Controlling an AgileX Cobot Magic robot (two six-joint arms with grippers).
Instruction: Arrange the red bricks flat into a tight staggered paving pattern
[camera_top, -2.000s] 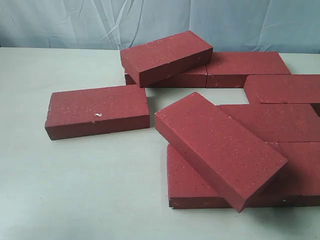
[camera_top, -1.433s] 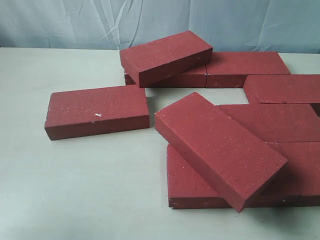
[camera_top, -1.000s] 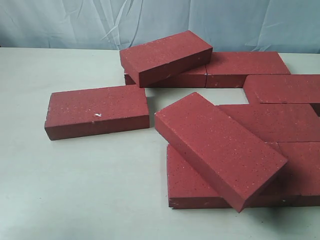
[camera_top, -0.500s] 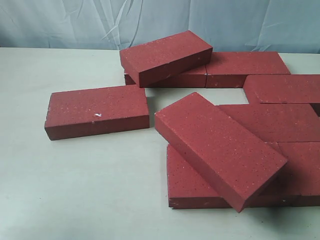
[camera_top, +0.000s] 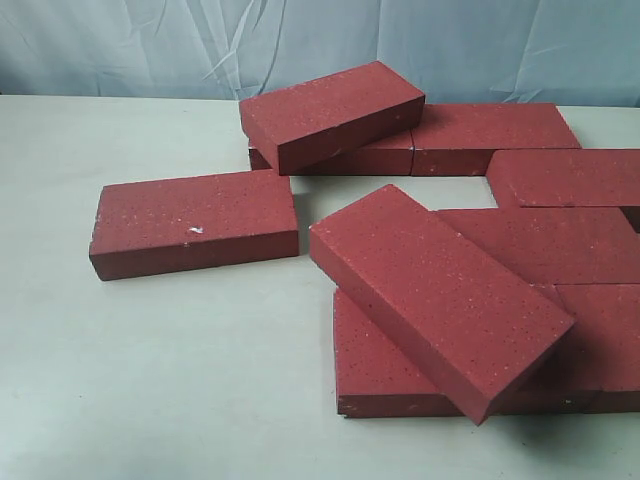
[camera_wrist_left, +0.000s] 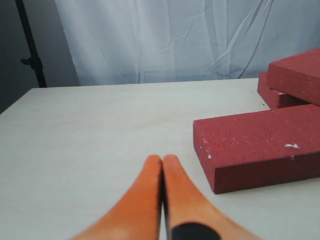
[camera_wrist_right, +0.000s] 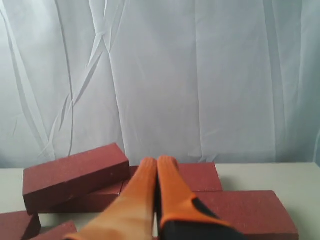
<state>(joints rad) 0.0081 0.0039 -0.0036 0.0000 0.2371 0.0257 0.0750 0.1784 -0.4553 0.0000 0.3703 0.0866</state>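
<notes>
I find the red bricks (camera_top: 545, 240) clustered at 3 o'clock on the bench (camera_top: 160, 380); some flat, two askew atop others, chipped brick (camera_top: 195, 220) apart at 9 o'clock; paving looks well under way; left end effector (camera_wrist_left: 162, 161) and right end effector (camera_wrist_right: 156, 162) pressed together, empty.

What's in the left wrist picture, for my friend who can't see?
The shut orange left gripper points across a pale table near a flat red brick with a white chip. Two more bricks sit stacked beyond it.
</notes>
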